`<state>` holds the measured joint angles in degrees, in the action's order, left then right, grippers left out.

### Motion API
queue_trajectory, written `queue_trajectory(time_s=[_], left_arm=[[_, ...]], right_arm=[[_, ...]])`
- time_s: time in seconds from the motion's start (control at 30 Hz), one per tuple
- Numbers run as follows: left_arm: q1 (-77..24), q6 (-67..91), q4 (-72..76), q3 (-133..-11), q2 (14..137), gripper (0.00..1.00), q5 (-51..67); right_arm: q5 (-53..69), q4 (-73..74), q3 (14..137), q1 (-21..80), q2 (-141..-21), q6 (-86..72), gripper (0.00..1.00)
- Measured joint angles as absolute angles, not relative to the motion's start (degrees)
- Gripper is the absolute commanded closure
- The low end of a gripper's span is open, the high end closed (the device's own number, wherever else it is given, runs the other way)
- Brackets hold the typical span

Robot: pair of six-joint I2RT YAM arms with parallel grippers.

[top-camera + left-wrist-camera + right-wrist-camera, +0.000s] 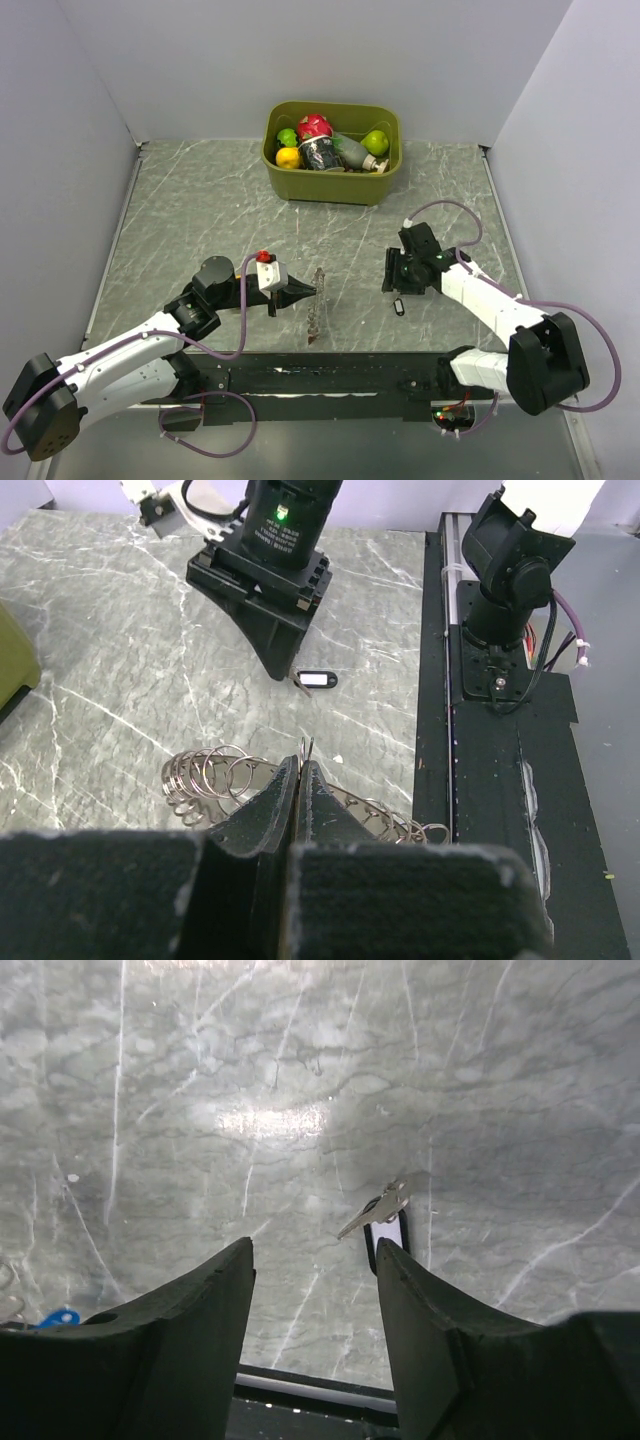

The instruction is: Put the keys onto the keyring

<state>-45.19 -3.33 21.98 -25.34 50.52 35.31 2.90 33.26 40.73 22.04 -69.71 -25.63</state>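
The keyring (318, 305) is held up in the air above mid-table as a grey-brown strip hung with wire loops (212, 773). My left gripper (303, 292) is shut on one thin loop at its rim, and the wire pokes out above the closed fingertips (303, 752). A key with a black tag (397, 306) lies flat on the marble just below my right gripper (404, 278). In the right wrist view that key (386, 1210) lies beyond the tip of the right finger (420, 1310); the jaws stand open and empty. A blue key head (60, 1317) peeks in at the lower left.
An olive bin (330, 186) of fruit and a cup stands at the back centre. The black base rail (330, 375) runs along the near edge, with the right arm's base (505, 590) upon it. Grey walls enclose the marble table.
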Motion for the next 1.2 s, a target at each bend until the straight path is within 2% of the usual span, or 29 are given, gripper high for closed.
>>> queue_trajectory(time_s=[0.4,0.53,0.63,1.2], left_arm=[[-45.2,-3.4,22.0,-25.4,52.1,0.99,36.2],[-45.2,-3.4,22.1,-25.4,52.2,0.99,36.2],[-45.2,-3.4,22.0,-25.4,52.5,0.99,36.2],[-45.2,-3.4,22.0,-25.4,54.0,0.99,36.3]], right_arm=[[-2.5,35.2,40.7,22.0,-72.6,-26.4,0.53],[-3.1,35.2,40.7,22.0,-73.3,-26.7,0.67],[-3.3,35.2,40.7,22.0,-73.8,-26.9,0.71],[-3.0,36.3,40.4,21.8,-72.0,-28.2,0.72]])
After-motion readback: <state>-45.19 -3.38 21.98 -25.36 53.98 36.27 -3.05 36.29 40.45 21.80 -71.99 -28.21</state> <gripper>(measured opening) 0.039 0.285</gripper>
